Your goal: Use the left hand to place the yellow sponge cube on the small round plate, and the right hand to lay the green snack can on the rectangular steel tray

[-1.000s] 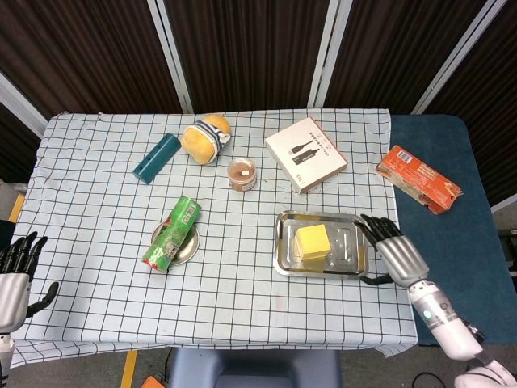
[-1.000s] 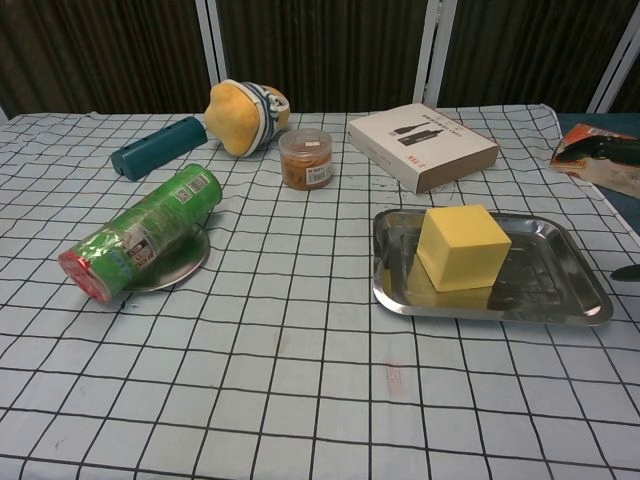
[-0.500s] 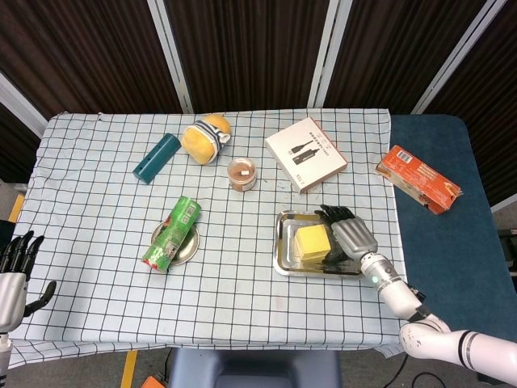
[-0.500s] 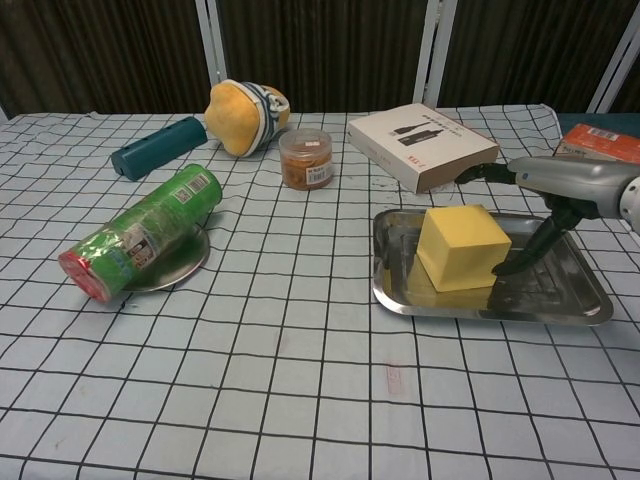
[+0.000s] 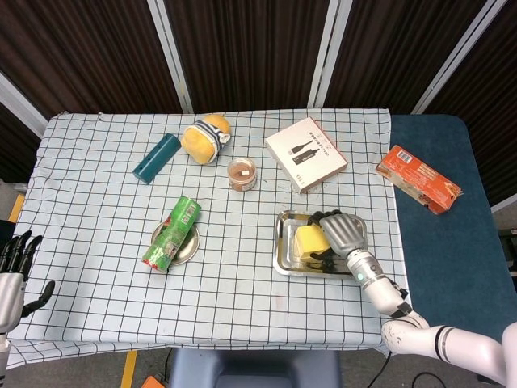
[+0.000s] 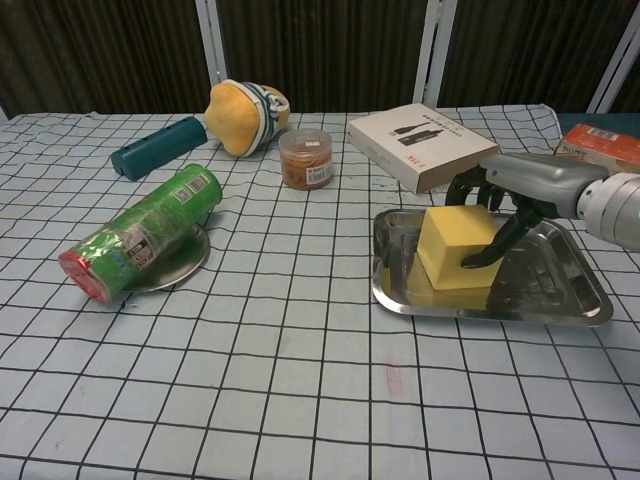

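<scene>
The right hand (image 6: 497,205) wrapped its fingers around the sponge (image 6: 456,246) on the tray (image 6: 560,295). The left hand (image 5: 14,271) hung open, fingers apart.

right hand (image 5: 339,234): silver back, black fingers | forearm white, green light | left hand (image 5: 14,267): black fingers

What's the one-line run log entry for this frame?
right hand: fingers around yellow sponge cube in rectangular steel tray | left hand: open, off table | green snack can: lying on small round plate

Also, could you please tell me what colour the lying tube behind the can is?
Dark teal tube, clearest in the chest view.
</scene>
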`<action>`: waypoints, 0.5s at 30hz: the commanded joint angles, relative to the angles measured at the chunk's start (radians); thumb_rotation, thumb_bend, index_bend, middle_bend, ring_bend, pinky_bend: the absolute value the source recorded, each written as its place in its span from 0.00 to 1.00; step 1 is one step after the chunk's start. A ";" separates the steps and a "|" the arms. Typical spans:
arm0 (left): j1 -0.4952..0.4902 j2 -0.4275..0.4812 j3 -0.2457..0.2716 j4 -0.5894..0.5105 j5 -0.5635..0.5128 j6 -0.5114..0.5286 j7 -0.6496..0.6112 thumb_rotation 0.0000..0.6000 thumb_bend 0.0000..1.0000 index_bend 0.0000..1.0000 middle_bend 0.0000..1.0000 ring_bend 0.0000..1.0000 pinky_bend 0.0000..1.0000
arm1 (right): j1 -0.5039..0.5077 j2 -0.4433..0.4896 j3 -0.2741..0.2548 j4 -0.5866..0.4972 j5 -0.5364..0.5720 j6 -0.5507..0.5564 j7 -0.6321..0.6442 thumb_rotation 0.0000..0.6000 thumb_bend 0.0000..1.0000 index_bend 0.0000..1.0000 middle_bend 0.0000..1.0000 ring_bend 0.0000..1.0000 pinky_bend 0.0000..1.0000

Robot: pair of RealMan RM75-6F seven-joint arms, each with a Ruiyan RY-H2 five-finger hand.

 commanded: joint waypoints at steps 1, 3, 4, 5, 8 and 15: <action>0.000 0.002 0.002 -0.003 0.005 0.000 -0.001 1.00 0.33 0.00 0.00 0.00 0.12 | 0.011 -0.035 0.001 0.028 -0.011 0.011 0.001 1.00 0.20 0.65 0.55 0.65 0.62; 0.000 0.004 0.002 -0.003 0.005 0.000 -0.001 1.00 0.34 0.00 0.00 0.00 0.12 | 0.020 -0.056 0.005 0.038 -0.039 0.035 -0.002 1.00 0.22 0.67 0.57 0.67 0.64; 0.001 0.004 0.001 -0.003 0.004 0.001 -0.002 1.00 0.34 0.00 0.00 0.00 0.12 | 0.024 -0.063 0.007 0.041 -0.047 0.043 -0.003 1.00 0.23 0.67 0.57 0.67 0.65; 0.001 0.005 0.000 -0.003 0.003 0.001 -0.005 1.00 0.34 0.00 0.00 0.00 0.12 | 0.032 -0.074 0.011 0.042 -0.062 0.055 -0.005 1.00 0.23 0.68 0.58 0.68 0.65; 0.001 0.007 -0.002 -0.003 -0.003 -0.001 -0.013 1.00 0.34 0.00 0.00 0.00 0.12 | 0.052 -0.098 0.026 0.042 -0.078 0.072 -0.014 1.00 0.23 0.69 0.59 0.69 0.66; 0.001 0.012 -0.007 -0.001 -0.016 -0.009 -0.028 1.00 0.34 0.00 0.00 0.00 0.12 | 0.120 -0.174 0.077 0.074 -0.088 0.084 -0.033 1.00 0.23 0.71 0.60 0.70 0.67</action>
